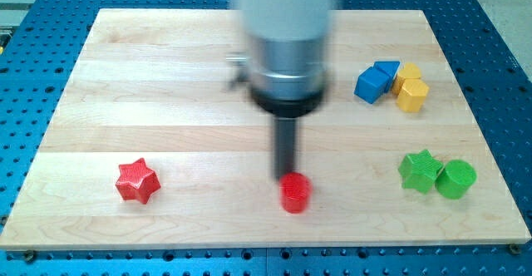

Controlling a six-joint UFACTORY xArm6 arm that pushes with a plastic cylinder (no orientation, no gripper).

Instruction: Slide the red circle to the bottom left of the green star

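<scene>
The red circle (294,193) lies low on the wooden board, near the view's middle. My tip (287,176) stands right at the circle's upper left edge, touching or almost touching it. The green star (420,170) sits far to the view's right at about the same height, with a green circle (455,179) touching its right side. The arm's blurred body hangs over the board's upper middle and hides what lies behind it.
A red star (136,180) lies at the lower left. At the upper right stands a tight cluster: two blue blocks (374,82) and two yellow blocks (411,93). The board's bottom edge (266,247) runs just below the red circle.
</scene>
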